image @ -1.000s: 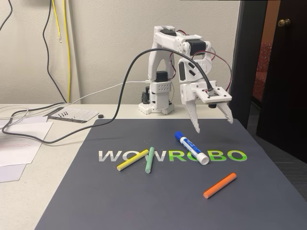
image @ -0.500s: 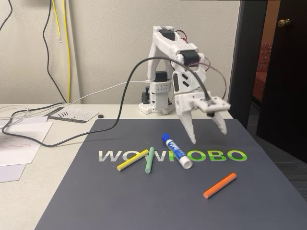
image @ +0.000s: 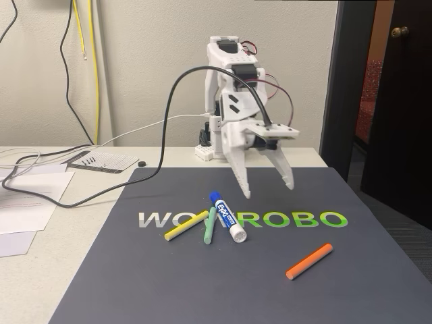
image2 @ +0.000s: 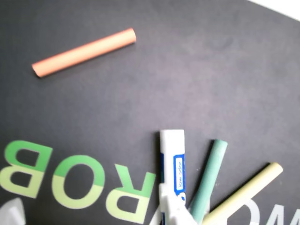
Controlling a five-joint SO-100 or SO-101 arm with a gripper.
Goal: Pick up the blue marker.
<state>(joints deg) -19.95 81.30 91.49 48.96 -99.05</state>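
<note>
The blue marker (image: 227,216) lies on the dark mat (image: 202,290), blue cap toward the arm and white end toward the camera, its side against the pale green stick (image: 210,225). My gripper (image: 268,190) hangs open just above the mat, right of the marker. Its nearer fingertip is close beside the marker's capped end. In the wrist view the marker (image2: 172,159) points up from the bottom edge, where one white finger (image2: 172,211) overlaps its lower end. The gripper (image2: 93,210) holds nothing.
A yellow stick (image: 186,225) lies left of the green one, and an orange stick (image: 309,261) sits alone at the mat's right front. Papers and a black cable (image: 81,192) lie off the mat to the left. A dark door (image: 398,101) stands at right.
The arm has swung left across the mat, and the marker has slid left with it, from the "RO" to the green stick. The gripper stayed open.
</note>
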